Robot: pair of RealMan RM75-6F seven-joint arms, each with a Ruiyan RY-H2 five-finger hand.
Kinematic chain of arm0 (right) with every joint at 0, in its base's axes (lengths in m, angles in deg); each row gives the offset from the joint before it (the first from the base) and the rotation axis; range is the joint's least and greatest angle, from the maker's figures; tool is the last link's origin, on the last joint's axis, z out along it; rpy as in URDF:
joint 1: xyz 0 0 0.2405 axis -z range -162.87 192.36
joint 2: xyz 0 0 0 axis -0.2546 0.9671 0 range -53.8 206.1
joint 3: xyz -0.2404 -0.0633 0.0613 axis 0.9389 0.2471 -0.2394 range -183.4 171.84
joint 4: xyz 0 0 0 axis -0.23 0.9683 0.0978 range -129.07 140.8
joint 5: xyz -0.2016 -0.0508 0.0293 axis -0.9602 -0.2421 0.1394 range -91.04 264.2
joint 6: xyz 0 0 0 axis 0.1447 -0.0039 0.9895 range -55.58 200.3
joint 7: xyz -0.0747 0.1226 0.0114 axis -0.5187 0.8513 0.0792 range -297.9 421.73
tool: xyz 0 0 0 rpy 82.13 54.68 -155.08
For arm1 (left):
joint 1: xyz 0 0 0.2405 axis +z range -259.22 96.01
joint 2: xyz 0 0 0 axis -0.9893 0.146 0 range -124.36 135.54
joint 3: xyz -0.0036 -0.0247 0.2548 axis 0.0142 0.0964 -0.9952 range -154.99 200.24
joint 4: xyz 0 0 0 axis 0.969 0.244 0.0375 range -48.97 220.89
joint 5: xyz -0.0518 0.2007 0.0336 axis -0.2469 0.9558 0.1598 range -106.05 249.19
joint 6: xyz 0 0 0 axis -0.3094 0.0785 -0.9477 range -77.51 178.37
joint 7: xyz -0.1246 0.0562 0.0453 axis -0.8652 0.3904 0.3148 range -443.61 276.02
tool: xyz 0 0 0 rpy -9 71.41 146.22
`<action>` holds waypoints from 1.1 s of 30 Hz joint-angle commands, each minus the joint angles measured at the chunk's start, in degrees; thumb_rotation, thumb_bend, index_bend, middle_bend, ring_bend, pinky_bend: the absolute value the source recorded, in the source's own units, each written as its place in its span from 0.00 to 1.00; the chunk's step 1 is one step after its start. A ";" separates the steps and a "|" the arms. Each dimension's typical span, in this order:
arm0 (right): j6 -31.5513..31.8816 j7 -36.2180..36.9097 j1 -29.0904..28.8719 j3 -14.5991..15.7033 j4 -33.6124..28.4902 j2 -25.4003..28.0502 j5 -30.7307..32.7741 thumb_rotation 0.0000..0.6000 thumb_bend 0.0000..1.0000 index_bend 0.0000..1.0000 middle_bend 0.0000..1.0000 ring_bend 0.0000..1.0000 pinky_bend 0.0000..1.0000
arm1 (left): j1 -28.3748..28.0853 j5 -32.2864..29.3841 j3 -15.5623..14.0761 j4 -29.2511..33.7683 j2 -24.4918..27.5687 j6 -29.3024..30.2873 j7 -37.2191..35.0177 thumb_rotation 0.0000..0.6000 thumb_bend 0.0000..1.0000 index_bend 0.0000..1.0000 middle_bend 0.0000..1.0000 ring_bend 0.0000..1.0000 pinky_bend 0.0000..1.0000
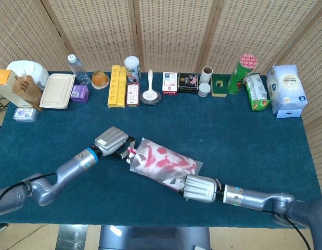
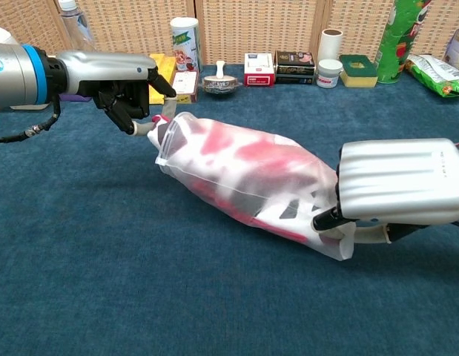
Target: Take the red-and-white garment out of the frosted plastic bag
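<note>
Head view | blue-green table cloth (image 1: 244,130) | wicker screen (image 1: 171,31) behind

Blue-clothed table (image 1: 244,140) under frosted plastic bag (image 1: 163,164), back-row clutter.

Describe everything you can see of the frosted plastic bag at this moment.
The frosted plastic bag is a translucent, milky pouch lying on its side on the blue tablecloth, stretched between the two hands. The red-and-white garment, with dark patches, shows through it and fills it. Its open mouth faces the left hand, whose fingers pinch a bit of garment at the opening. The right hand grips the closed bottom end. In the head view the bag lies diagonally near the table's front.
</note>
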 commanded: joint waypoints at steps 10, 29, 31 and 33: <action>-0.51 -0.16 1.30 0.77 -0.20 1.89 1.31 1.00 0.56 0.82 0.99 1.00 1.00 | 0.89 1.04 -0.70 0.15 1.55 0.41 -1.54 1.00 0.43 0.83 1.00 0.96 0.87; -0.64 -0.64 3.66 0.85 0.03 3.94 3.55 1.00 0.57 0.83 0.99 1.00 1.00 | 2.25 3.30 -1.02 0.78 4.73 2.40 -4.36 1.00 0.43 0.83 1.00 0.96 0.87; -0.64 -0.68 3.93 0.81 0.08 4.19 3.81 1.00 0.57 0.83 0.99 1.00 1.00 | 2.49 3.47 -1.04 0.93 5.27 2.69 -4.72 1.00 0.43 0.83 1.00 0.96 0.87; -0.65 -0.75 4.22 0.77 0.18 4.41 4.09 1.00 0.57 0.83 0.99 1.00 1.00 | 2.72 3.65 -1.03 1.03 5.73 3.08 -4.98 1.00 0.43 0.83 1.00 0.96 0.87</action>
